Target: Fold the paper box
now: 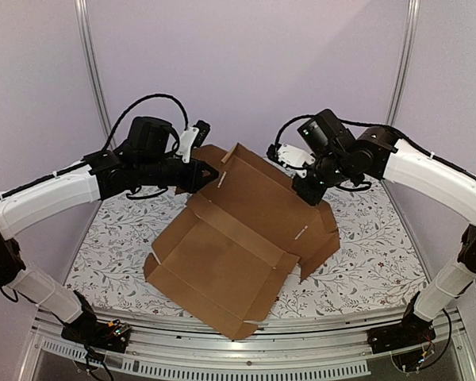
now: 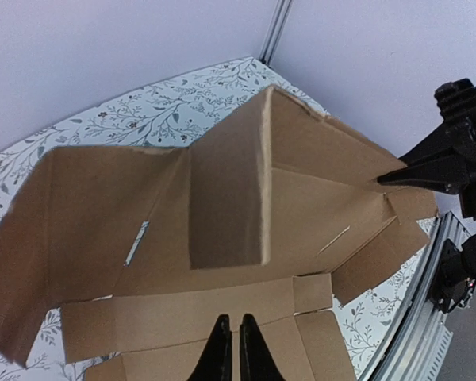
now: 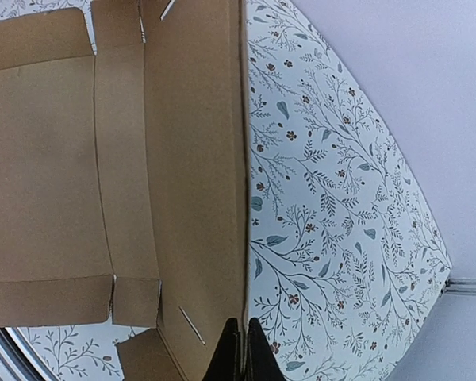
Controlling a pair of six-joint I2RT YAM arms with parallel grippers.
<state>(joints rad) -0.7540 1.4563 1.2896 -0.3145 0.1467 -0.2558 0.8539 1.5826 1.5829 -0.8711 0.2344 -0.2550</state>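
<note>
The paper box (image 1: 222, 254) is a brown cardboard sheet lying half unfolded mid-table, its rear panel raised and tilted. My left gripper (image 1: 212, 176) is slightly open near the left edge of that raised panel. In the left wrist view its tips (image 2: 231, 349) are slightly apart, with the box (image 2: 301, 182) spread out ahead. My right gripper (image 1: 308, 194) is shut on the panel's right edge. In the right wrist view the cardboard (image 3: 190, 159) edge runs straight between its tips (image 3: 242, 353). The right gripper also shows in the left wrist view (image 2: 412, 171).
A floral cloth (image 1: 365, 254) covers the table. An aluminium rail (image 1: 246, 341) runs along the near edge, and vertical posts (image 1: 91, 63) stand at the back corners in front of plain walls. The box's front flaps reach close to the near rail.
</note>
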